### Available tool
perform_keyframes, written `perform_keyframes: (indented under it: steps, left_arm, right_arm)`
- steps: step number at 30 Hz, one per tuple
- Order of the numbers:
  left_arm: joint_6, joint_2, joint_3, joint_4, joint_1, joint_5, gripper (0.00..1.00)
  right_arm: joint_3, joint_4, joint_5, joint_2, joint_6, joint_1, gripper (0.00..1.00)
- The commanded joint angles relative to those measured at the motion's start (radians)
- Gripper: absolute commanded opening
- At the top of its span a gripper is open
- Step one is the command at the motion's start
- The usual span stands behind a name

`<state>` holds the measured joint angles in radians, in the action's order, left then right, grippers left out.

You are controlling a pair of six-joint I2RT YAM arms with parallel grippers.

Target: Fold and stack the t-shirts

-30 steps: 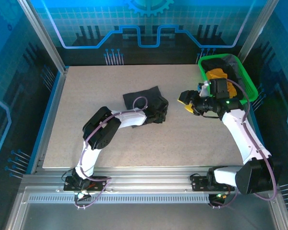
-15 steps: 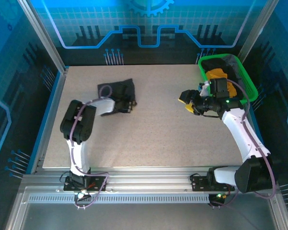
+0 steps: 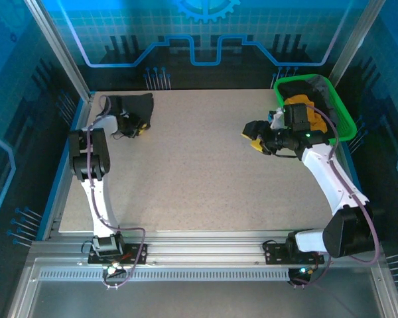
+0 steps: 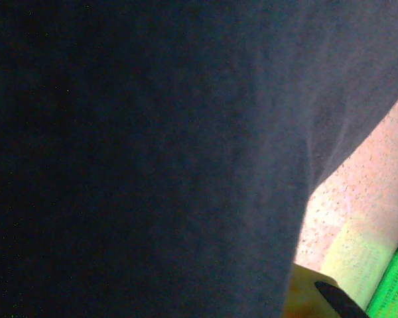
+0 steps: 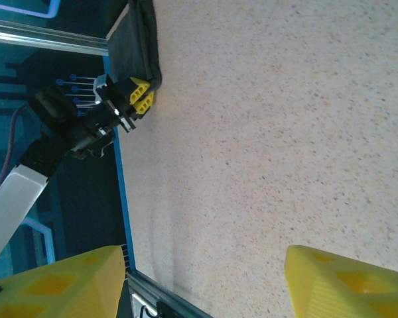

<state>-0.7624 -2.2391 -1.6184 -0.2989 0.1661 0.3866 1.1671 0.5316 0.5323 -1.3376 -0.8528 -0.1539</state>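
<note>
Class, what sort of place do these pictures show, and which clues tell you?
Probably a robotics lab test cell: aluminium frame, blue printed panels, left arm and right arm bolted at a table.

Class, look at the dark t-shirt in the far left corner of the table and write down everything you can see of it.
The dark t-shirt is plain charcoal-black, of soft matte fabric, folded into a compact bundle. It lies flat on the speckled table in the far left corner. The right wrist view shows its layered edges stacked along one side. The left claw sits at its near edge with its yellow fingertips against the fabric. Whether it is gripping the fabric cannot be told.
</note>
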Motion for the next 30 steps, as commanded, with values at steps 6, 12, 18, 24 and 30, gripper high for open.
perform_keyframes:
  steps: [6,12,18,24,30]
  left_arm:
    - [0.028,0.116,0.061,0.022,-0.036,0.034,0.48]
    - [-0.070,0.424,0.205,0.017,-0.138,-0.076,0.99]
    - [-0.127,0.743,0.345,0.053,-0.207,-0.332,0.99]
    - [-0.056,0.997,0.411,-0.175,-0.280,-0.697,0.99]
    - [0.224,1.376,0.794,-0.096,-0.336,-1.009,0.99]
  right_arm:
    - [0.023,-0.172,-0.006,0.027,-0.038,-0.052,0.69]
    - [0.065,-0.188,-0.088,0.052,-0.067,-0.062,1.00]
    - [0.131,-0.120,-0.181,0.053,-0.078,-0.044,1.00]
    - [0.218,0.062,-0.353,0.080,0.100,-0.050,1.00]
    - [-0.034,-0.027,-0.760,0.211,0.340,-0.088,1.00]
